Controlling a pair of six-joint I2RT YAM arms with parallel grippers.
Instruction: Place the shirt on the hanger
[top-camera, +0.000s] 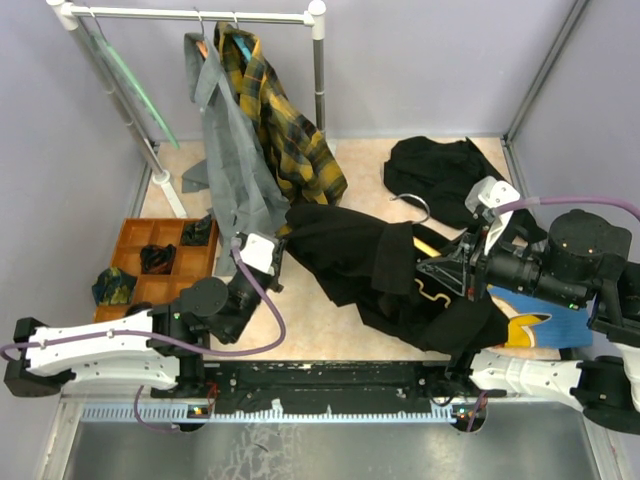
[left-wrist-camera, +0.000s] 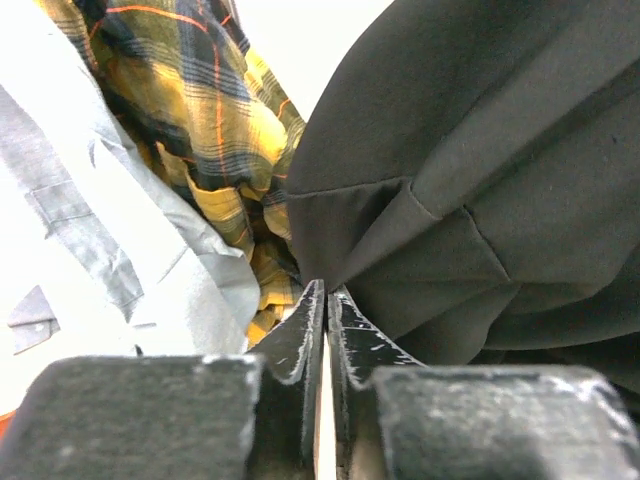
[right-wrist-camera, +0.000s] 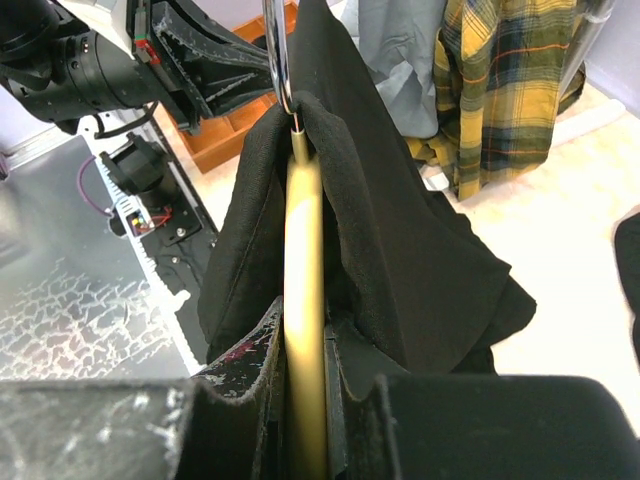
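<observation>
Shirt, look: the shirt (top-camera: 350, 250) is plain black and soft, heavily creased, and bunched into a long heap. A stitched seam is seen in the left wrist view.
Shirt, place: it lies mid table, stretched from the left, just beside the hanging grey garment (top-camera: 235, 165), to the right and nearer. Its right part is draped over the hanger (right-wrist-camera: 303, 280).
Hanger: a slim yellow bar is seen edge-on, with the silver hook (right-wrist-camera: 278, 50) at its top. Black fabric is folded down both sides from the base of the hook.
Right gripper: the right gripper (right-wrist-camera: 303, 335) is clamped onto the yellow bar, one finger pressed to each side. Shirt fabric hangs just beyond the tips.
Left gripper: the left gripper (left-wrist-camera: 325, 295) has its fingers drawn almost together, with only a slit left. A fold of the shirt's left edge is nipped at the tips.
Shirt to grippers: the shirt is spanned between the two, the left end pinched and the right end carried on the held bar.
Top view: the rail (top-camera: 190, 14), the orange tray (top-camera: 170, 250) at the left and a second black garment (top-camera: 440, 175) at far right are shown.
Wrist views only: both grips are shown close. The plaid shirt (left-wrist-camera: 220, 130) is seen just behind the pinched fold.
</observation>
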